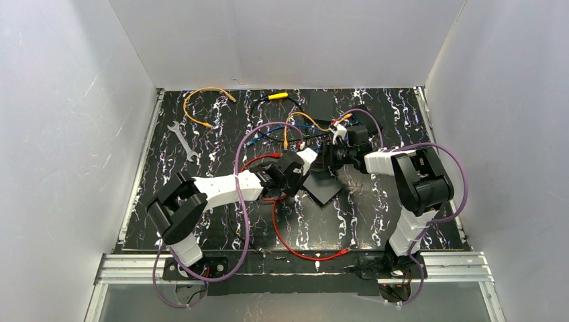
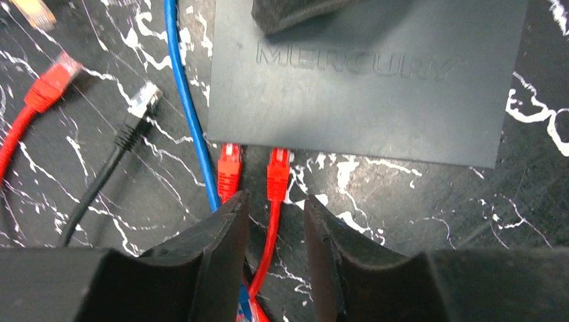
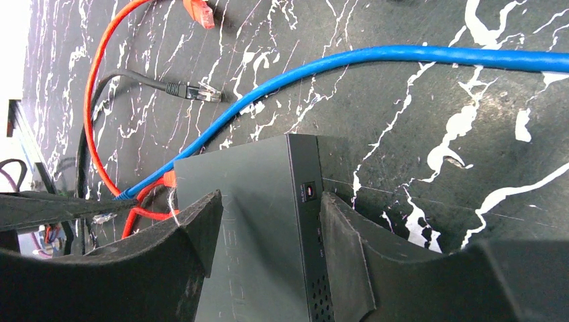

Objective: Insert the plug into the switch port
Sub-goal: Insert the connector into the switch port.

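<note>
One switch lies just ahead of the left gripper. The right gripper straddles it; grip uncertain. Left jaws stand parted, holding nothing, flanking the red cable. Its plug looks seated, so probably only withdrawal remains.

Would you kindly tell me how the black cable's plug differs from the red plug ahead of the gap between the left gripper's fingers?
The black cable's plug lies loose on the table, apart from the switch; the red plug meets the switch's edge, apparently in a port. The black cable's plug lies slanted; the red plug points squarely at the switch. One boot is black, the other red. Both are network-cable plugs.
</note>
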Motion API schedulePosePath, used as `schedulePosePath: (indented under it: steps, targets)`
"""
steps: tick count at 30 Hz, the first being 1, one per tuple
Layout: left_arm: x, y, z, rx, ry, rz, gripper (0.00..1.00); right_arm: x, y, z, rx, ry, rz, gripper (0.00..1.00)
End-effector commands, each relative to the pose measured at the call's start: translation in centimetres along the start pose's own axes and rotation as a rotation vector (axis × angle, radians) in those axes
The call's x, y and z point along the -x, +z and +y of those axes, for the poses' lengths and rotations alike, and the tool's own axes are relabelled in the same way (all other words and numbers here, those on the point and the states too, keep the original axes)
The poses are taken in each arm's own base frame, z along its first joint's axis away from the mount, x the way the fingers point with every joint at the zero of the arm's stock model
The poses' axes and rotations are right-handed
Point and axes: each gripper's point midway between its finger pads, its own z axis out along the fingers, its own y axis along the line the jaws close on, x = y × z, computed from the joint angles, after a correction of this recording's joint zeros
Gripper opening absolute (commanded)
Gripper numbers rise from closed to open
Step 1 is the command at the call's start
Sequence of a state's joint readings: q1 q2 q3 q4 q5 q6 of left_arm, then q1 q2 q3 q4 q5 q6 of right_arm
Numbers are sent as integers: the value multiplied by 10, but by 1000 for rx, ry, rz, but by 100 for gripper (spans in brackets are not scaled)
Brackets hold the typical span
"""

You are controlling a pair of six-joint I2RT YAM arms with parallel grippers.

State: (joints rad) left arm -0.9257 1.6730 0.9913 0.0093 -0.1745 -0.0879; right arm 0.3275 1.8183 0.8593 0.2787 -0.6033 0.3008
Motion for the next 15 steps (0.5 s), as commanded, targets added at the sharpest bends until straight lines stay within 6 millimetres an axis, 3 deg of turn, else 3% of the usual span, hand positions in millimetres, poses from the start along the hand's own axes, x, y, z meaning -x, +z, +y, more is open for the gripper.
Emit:
schedulePosePath:
  steps: [1,9,15]
  targets:
    - [-13,-18,0,-13,-28,96,36,-65,-7,-24,-115,149,188,66]
    - [-26,-11,-3,-36,-55,172,35,-65,-7,-23,-105,146,188,66]
    - [-36,2,-6,-48,-70,204,29,-65,-5,-19,-71,147,189,66]
